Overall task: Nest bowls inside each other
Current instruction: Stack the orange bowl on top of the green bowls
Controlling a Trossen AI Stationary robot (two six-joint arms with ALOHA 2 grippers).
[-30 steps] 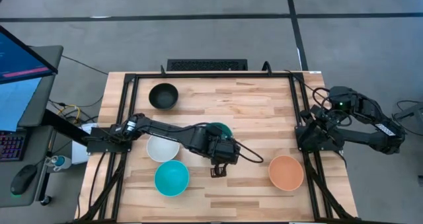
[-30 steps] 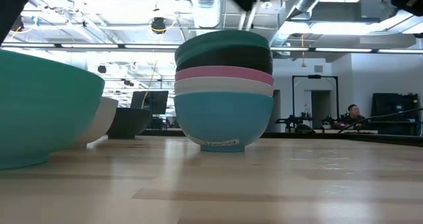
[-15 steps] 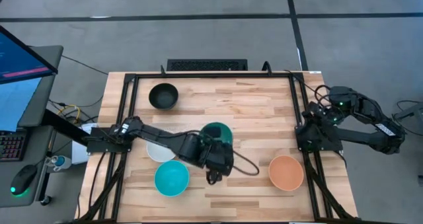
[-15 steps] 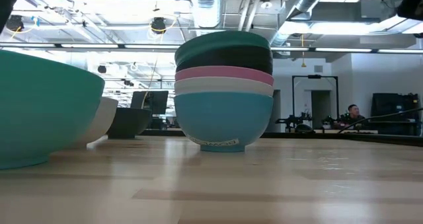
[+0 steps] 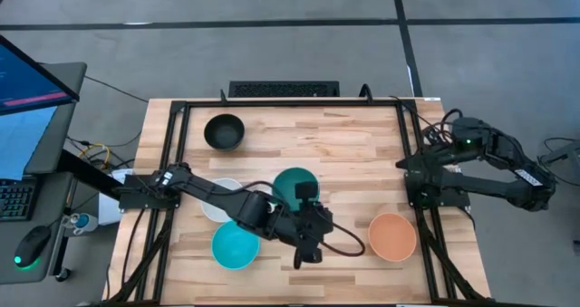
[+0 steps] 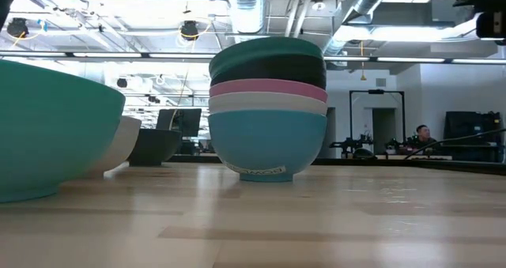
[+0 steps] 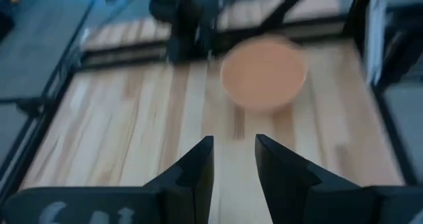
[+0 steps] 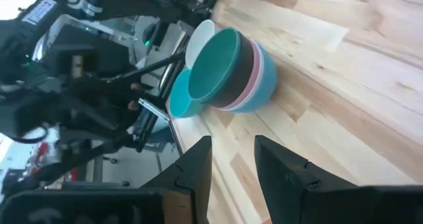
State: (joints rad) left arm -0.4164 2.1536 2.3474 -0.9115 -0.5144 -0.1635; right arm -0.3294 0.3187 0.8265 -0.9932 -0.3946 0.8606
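Observation:
A stack of nested bowls (image 5: pixel 294 184) stands mid-table, teal-green on top; the low view (image 6: pixel 267 110) shows cyan at the bottom, then white, pink, black and teal-green. Loose on the wood are an orange bowl (image 5: pixel 392 235) at the near right, a cyan bowl (image 5: pixel 234 245), a white bowl (image 5: pixel 217 203) partly under my left arm, and a black bowl (image 5: pixel 224 131) at the far left. My left gripper (image 5: pixel 306 253) is open and empty, between the stack and the orange bowl (image 7: pixel 263 74), and faces the orange bowl. My right gripper (image 5: pixel 410 163) is open and empty at the table's right edge.
A black frame rail (image 5: pixel 406 135) runs around the table top. Bare wood (image 5: pixel 344 271) lies along the near edge between the cyan and orange bowls. A keyboard (image 5: pixel 284 89) sits beyond the far edge. A person (image 6: pixel 421 134) shows far back in the room.
My left gripper has gone from just near of the stack upward and to the right, turning toward the orange bowl. It has gone out of the low view's top. The bowls have stayed in place.

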